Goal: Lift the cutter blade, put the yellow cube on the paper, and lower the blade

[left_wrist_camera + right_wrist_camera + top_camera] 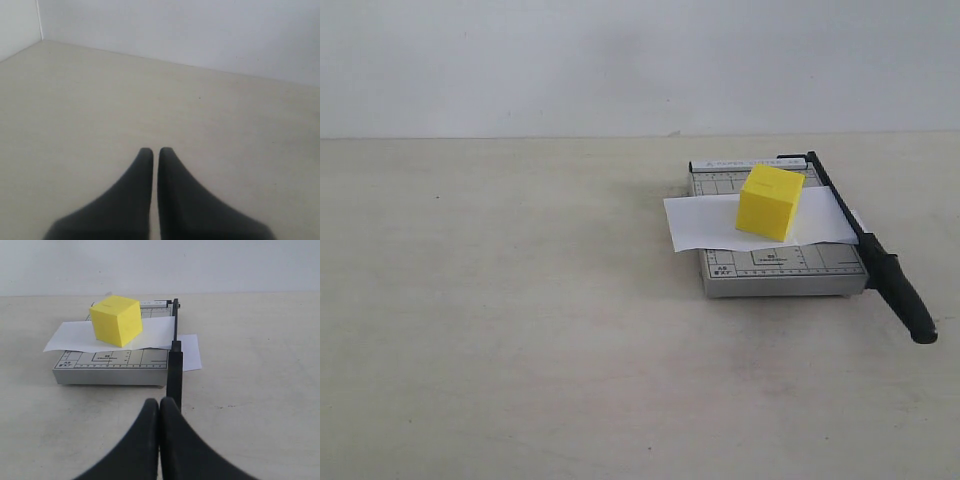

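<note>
The yellow cube [770, 202] [116, 320] stands on the white paper [705, 222] [70, 337], which lies across the grey gridded cutter board [780, 268] [110, 367]. The black cutter blade [880, 265] [174, 370] lies lowered along the board's right edge, over the paper, with its thick handle reaching past the board's front. My right gripper [159, 401] is shut and empty, just short of the handle's end. My left gripper [156, 150] is shut with a hairline gap, over bare table far from the cutter. Neither gripper shows in the exterior view.
The beige table [500, 300] runs to a white back wall [520, 60]. In the left wrist view a wall corner [40, 30] meets the table's edge.
</note>
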### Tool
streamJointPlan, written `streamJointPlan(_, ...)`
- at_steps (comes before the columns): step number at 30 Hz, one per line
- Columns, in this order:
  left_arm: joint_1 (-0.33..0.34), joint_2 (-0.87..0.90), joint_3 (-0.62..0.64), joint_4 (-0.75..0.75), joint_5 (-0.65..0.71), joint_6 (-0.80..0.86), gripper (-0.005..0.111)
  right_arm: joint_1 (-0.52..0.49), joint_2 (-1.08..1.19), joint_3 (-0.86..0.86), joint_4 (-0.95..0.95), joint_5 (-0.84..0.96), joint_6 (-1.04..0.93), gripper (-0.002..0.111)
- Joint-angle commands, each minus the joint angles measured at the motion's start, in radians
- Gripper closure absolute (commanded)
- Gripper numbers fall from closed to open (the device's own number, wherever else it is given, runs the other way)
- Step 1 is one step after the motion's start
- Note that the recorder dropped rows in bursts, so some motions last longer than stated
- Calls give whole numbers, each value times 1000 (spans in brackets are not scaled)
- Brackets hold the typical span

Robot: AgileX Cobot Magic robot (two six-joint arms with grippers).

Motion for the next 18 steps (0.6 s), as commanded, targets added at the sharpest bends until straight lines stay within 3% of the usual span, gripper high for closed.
streamJointPlan(1,-8,-26,3,-95,10,18,102,-2,-6,0,4,-4,-2,108)
streamJointPlan(18,-14,-26,3,-111,73,58,102,-2,-6,0,4,-4,-2,108)
